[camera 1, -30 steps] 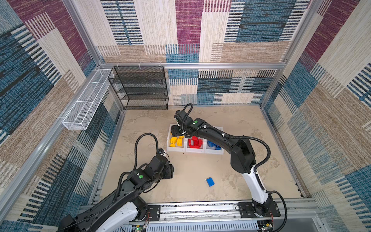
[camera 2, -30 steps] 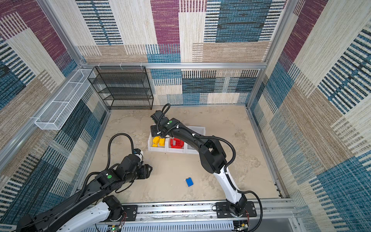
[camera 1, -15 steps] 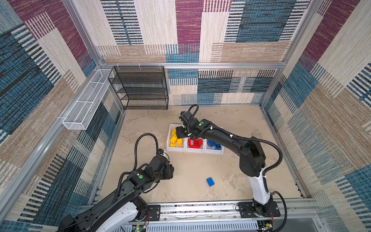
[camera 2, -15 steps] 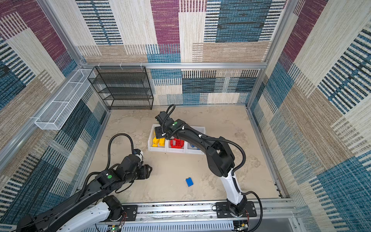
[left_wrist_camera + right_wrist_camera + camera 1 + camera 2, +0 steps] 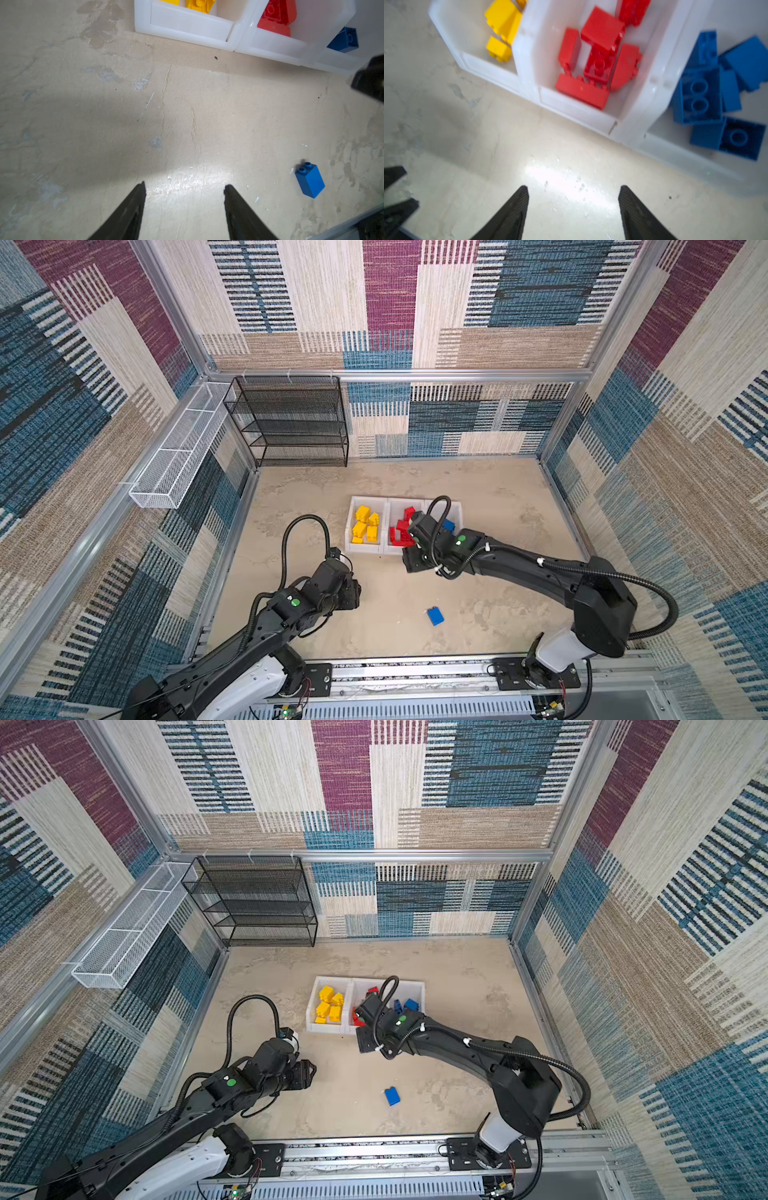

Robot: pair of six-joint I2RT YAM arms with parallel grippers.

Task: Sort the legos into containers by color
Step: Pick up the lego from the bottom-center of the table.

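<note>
1 blue lego (image 5: 435,616) lies alone near the front edge of the bench (image 5: 374,481), its long axis pointing roughly toward the 3 containers (image 5: 363,548). The left gripper (image 5: 185,187), fingers apart and empty, has it off to 1 side. The right gripper (image 5: 573,189), also apart and empty, faces the containers.

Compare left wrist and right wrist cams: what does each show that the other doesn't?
Left wrist only: the loose blue brick lying on the floor.
Right wrist only: the full pile of blue bricks in the end bin; the left wrist view catches just one of them.
Both: the white bins, with yellow bricks and red bricks in separate bins, and the floor in front of them.
</note>
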